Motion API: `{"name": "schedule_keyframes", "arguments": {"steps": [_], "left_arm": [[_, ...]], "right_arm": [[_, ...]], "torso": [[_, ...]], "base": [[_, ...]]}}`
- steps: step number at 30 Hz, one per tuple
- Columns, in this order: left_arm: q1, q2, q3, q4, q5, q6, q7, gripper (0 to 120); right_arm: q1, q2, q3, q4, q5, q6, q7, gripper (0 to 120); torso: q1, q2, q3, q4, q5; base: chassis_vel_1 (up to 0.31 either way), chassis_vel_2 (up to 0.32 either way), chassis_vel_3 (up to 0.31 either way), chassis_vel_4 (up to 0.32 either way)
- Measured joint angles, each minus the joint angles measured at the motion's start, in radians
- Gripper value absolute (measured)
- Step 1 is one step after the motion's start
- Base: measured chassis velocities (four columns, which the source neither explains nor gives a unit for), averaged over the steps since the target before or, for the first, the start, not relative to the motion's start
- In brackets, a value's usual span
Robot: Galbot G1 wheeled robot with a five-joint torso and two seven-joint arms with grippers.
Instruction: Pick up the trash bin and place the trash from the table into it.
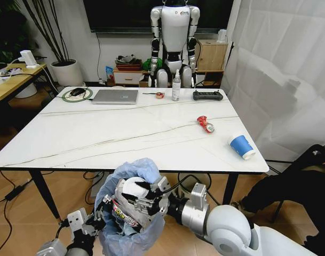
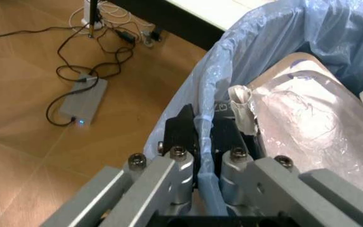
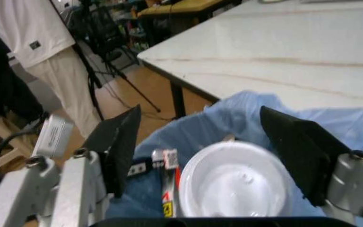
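The trash bin (image 1: 131,234), lined with a puffy light-blue bag, hangs just in front of the table's (image 1: 109,138) near edge. My left gripper (image 2: 204,138) is shut on the bin's rim (image 2: 208,94), pinching bag and wall together; it is at the bin's left side (image 1: 102,209). My right gripper (image 3: 210,146) stands open right over the bin's mouth (image 1: 131,201). Inside the bin lie a round white piece (image 3: 232,182) and a colourful wrapper (image 3: 167,182). On the table's right part remain a crushed red can (image 1: 205,124) and a blue paper cup (image 1: 242,146) on its side.
At the table's far edge stand a silver laptop (image 1: 115,96), a clear spray bottle (image 1: 176,87), a tape roll (image 1: 159,95) and a black remote (image 1: 207,96). A humanoid robot (image 1: 174,40) stands behind. Cables and a power brick (image 2: 83,101) lie on the wooden floor.
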Motion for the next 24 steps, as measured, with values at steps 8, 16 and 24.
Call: {"name": "schedule_keyframes", "arguments": {"steps": [8, 16, 24], "left_arm": [[0.009, -0.002, -0.001, -0.002, 0.003, -0.001, 0.000, 0], [0.015, -0.007, -0.003, -0.013, 0.005, -0.003, 0.001, 0], [0.020, -0.011, -0.004, -0.017, 0.009, -0.004, 0.002, 0]], "right_arm": [[0.107, 0.061, 0.112, -0.052, 0.048, -0.020, 0.096, 99], [0.253, 0.137, 0.185, -0.265, 0.021, -0.112, 0.161, 100], [0.324, 0.202, 0.237, -0.485, -0.047, -0.146, 0.132, 100]], "torso": [[0.000, 0.000, 0.000, 0.0002, 0.0000], [0.000, 0.000, 0.000, 0.0000, -0.0001], [0.000, 0.000, 0.000, 0.0002, 0.0000]], "base": [[0.000, 0.000, 0.000, 0.000], [0.000, 0.000, 0.000, 0.000], [0.000, 0.000, 0.000, 0.000]]}}
